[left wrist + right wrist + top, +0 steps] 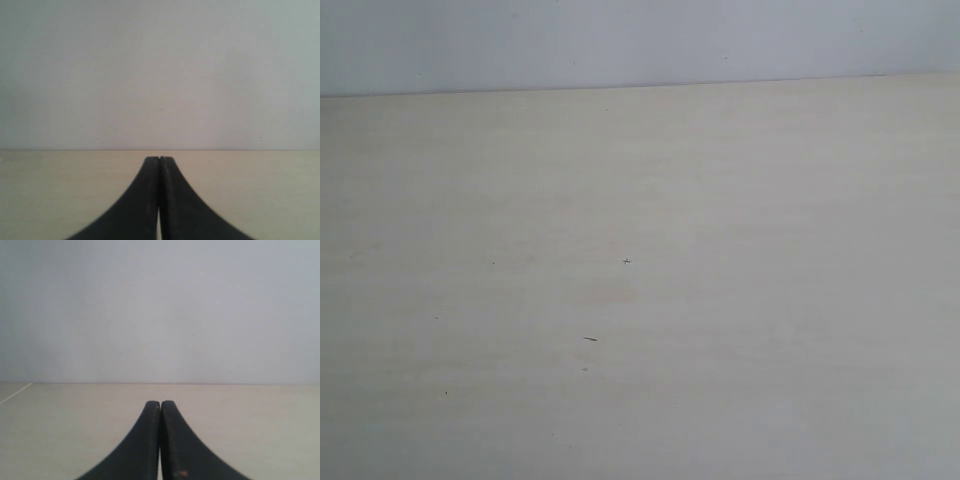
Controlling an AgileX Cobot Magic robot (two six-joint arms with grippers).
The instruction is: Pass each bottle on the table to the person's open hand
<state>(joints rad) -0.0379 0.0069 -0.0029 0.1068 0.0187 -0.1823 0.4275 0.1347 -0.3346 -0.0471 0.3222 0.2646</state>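
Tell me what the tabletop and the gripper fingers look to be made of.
The table: pale beige with faint wood-grain streaks and a matte finish, probably laminate or veneer. The left gripper and right gripper: black, smooth, curved fingers with a dull sheen, likely plastic or rubber; the look leaves it open.

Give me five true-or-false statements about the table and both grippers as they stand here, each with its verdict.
1. The left gripper is shut with nothing between its fingers. True.
2. The right gripper is clamped on a bottle. False: it is shut and holds nothing.
3. No bottle shows on the table in the exterior view. True.
4. A person's open hand reaches over the table. False: no hand appears in any view.
5. A plain pale wall rises behind the table's far edge. True.
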